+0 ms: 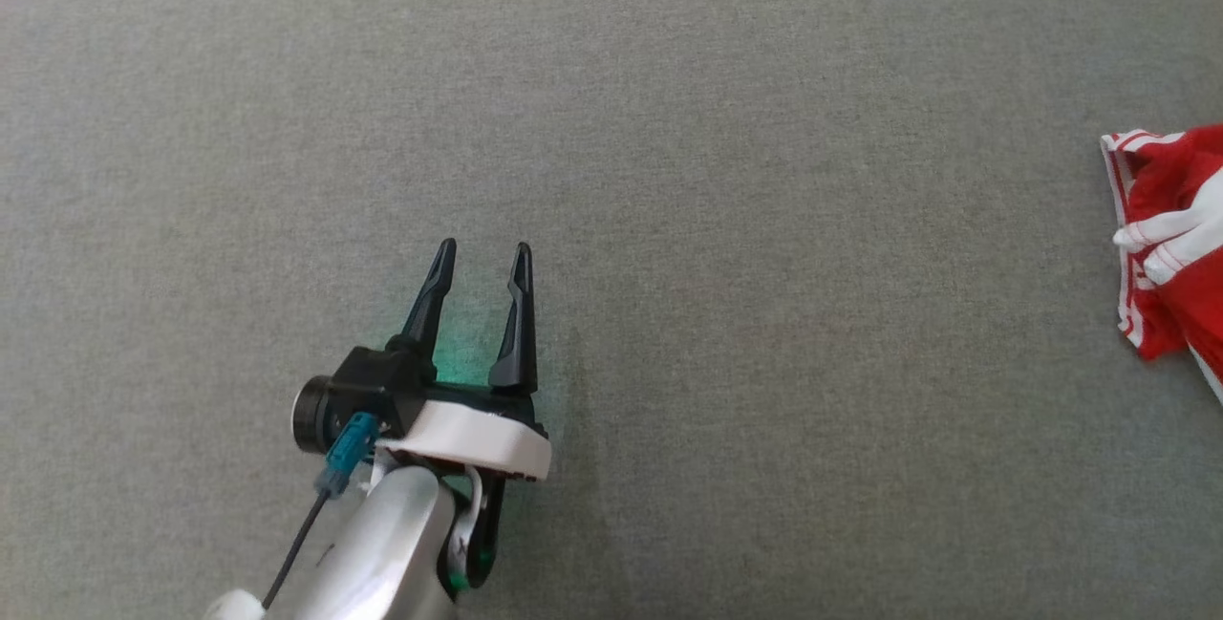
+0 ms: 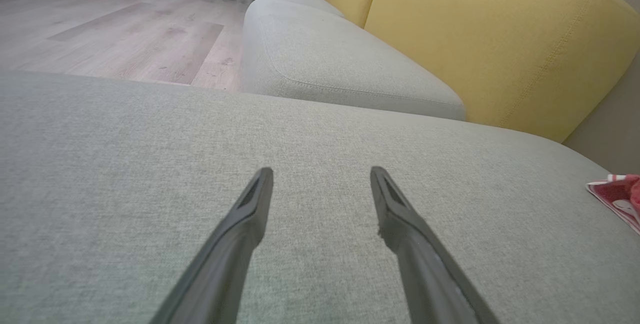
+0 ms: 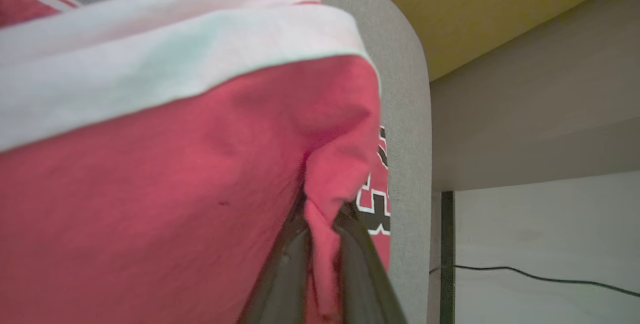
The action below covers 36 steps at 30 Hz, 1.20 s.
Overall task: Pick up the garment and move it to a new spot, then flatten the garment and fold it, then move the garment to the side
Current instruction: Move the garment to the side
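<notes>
Clamping red garment [image 3: 175, 174] in right gripper [image 3: 322, 209], 2 fingers pinched, at grey cushion [image 3: 407, 114] edge; holding left gripper [image 1: 484, 245] splayed, empty.

Grey sofa seat [image 2: 350, 64], yellow backrest [image 2: 500, 39], wooden floor [image 2: 125, 29].
</notes>
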{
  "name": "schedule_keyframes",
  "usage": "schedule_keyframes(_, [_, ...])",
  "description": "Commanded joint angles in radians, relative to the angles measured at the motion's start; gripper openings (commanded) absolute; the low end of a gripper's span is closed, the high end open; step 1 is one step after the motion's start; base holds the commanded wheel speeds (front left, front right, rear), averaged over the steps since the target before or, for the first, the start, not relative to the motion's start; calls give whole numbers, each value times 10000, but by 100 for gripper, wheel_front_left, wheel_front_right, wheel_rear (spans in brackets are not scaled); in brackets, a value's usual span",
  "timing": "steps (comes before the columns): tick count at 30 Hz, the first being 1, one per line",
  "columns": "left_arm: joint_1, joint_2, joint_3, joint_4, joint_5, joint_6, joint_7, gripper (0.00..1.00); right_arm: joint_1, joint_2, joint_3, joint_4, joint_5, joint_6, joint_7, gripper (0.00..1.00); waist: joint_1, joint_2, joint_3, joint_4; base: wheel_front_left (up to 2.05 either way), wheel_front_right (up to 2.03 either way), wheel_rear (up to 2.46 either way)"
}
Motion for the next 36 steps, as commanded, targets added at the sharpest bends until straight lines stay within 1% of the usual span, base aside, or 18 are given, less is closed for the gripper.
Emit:
schedule_keyframes(1, [-242,18,314,-260,-37,-18,-93,100,196,-356,-179,-148,-53,-7,127,0,-1,0,-51,24,0,0,0])
schedule_keyframes(3, [-226,18,311,-235,-68,-6,-93,100,256,-219,-405,-130,-51,-7,345,0,-1,0,-164,29,0,0,0])
schedule_keyframes(4, [-214,18,319,-221,-75,-1,-93,100,268,-147,-557,-148,-84,-7,401,93,-1,0,-235,25,0,0,0])
schedule_keyframes(5, [-194,18,333,-204,-81,2,-93,100,271,-60,-732,-153,-144,-7,454,100,-1,0,-327,18,0,0,0])
schedule_keyframes(8, [-79,18,405,-145,-53,0,-93,100,264,265,-1239,-257,-370,-7,540,100,-1,0,-665,-24,0,0,0])
schedule_keyframes(9, [-79,18,405,-145,-53,0,-93,100,264,265,-1239,-257,-370,-7,540,100,-1,0,-665,-24,0,0,0])
schedule_keyframes(13, [151,18,592,-56,52,-32,-93,100,369,695,-1633,-591,-756,-7,595,100,-1,0,-1268,-76,0,0,0])
schedule_keyframes(16, [364,18,765,-19,136,-47,-93,100,343,1258,-1989,-1141,-772,-7,353,100,-1,0,-1743,-90,0,0,0])
schedule_keyframes(18, [508,18,900,-13,194,-65,-93,100,288,1806,-2218,-1693,-722,-7,-25,100,-1,0,-2051,-72,0,0,0])
schedule_keyframes(22, [845,18,1154,-70,289,-97,-93,100,429,3282,-2495,-3050,-495,-7,-998,100,-1,0,-2611,13,0,0,0])
schedule_keyframes(25, [1145,18,1364,-164,417,-95,-93,100,760,4656,-2792,-4007,-277,-7,-1787,100,-1,0,-2974,93,0,0,0])
schedule_keyframes(28, [1449,18,1523,-248,538,-119,-93,100,1347,5973,-2881,-4830,-231,-7,-2457,100,-1,0,-3231,229,0,0,0])
schedule_keyframes(30, [1606,18,1634,-326,601,-134,-93,100,1760,6747,-2927,-5233,-108,-7,-2830,100,-1,0,-3302,301,0,0,0])
schedule_keyframes(31, [1667,18,1690,-381,642,-115,-93,100,1982,7065,-2880,-5370,-96,-7,-3020,100,-1,0,-3335,352,0,0,0])
schedule_keyframes(33, [1791,18,1806,-538,720,-61,-93,100,2403,7465,-2722,-5443,-106,-7,-3449,100,-1,0,-3381,423,0,0,0])
schedule_keyframes(36, [1981,18,1786,-640,754,-103,-93,100,3012,7790,-2535,-5063,-262,-7,-4166,100,-1,0,-3456,580,0,0,0])
